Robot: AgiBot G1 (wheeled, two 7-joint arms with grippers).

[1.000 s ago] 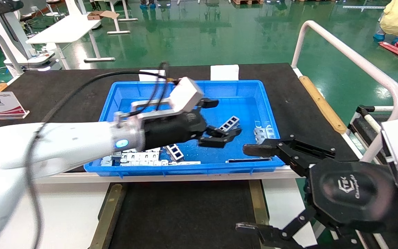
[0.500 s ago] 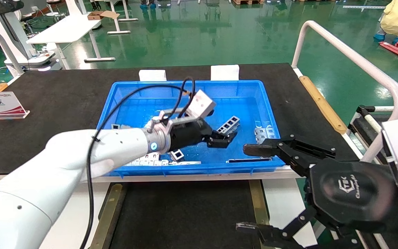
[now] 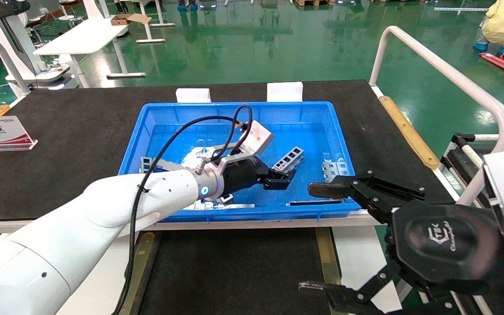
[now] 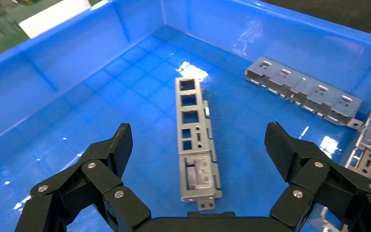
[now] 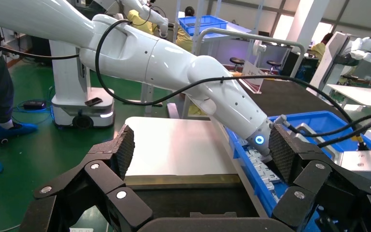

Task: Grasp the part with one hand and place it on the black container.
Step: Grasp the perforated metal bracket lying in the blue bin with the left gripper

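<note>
The part point(image 3: 289, 158) is a silver-grey ladder-like bracket lying flat on the floor of the blue bin point(image 3: 309, 109). In the left wrist view the part point(image 4: 195, 140) lies lengthwise between my open fingers. My left gripper point(image 3: 283, 176) is open and empty, above the bin, short of the near end of the part; it also shows in the left wrist view point(image 4: 198, 145). The black container point(image 3: 234, 271) is the flat black tray below the bin, flanked by brownish-gold strips point(image 3: 326, 256). My right gripper point(image 3: 315, 238) hangs open and empty at the lower right.
More metal brackets lie in the bin at the right point(image 3: 333, 168) and along the front left point(image 3: 190, 203); others show in the left wrist view point(image 4: 304, 89). A flat dark strip point(image 3: 315, 202) lies by the bin's front wall. A white rail point(image 3: 444, 74) borders the right side.
My left arm has swung lower and drawn in, bringing the open gripper down toward the part's near end. The part and the right arm have not moved.
</note>
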